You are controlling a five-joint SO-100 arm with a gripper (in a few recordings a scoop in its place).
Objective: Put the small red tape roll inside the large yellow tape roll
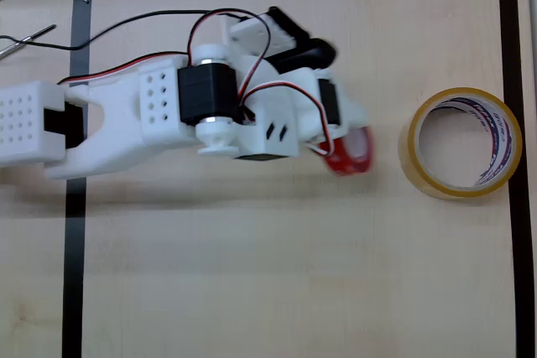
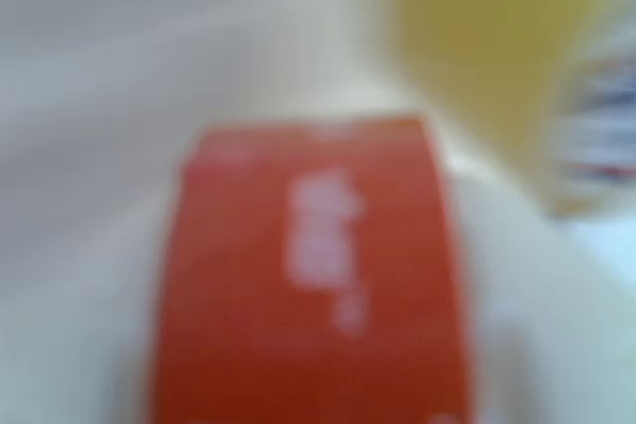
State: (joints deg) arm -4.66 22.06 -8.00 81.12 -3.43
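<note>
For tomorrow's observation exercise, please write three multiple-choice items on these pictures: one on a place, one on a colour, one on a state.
1. In the overhead view, the large yellow tape roll lies
A. right of the arm
B. left of the arm
C. under the arm

2. The line framing the table is
A. blue
B. black
C. green

3. The small red tape roll is
A. inside the yellow roll
B. at the hand
C. stacked on the yellow roll

Key: 1 A, it sits near the right edge; 2 B, black tape; 3 B, red fills the wrist view.
</note>
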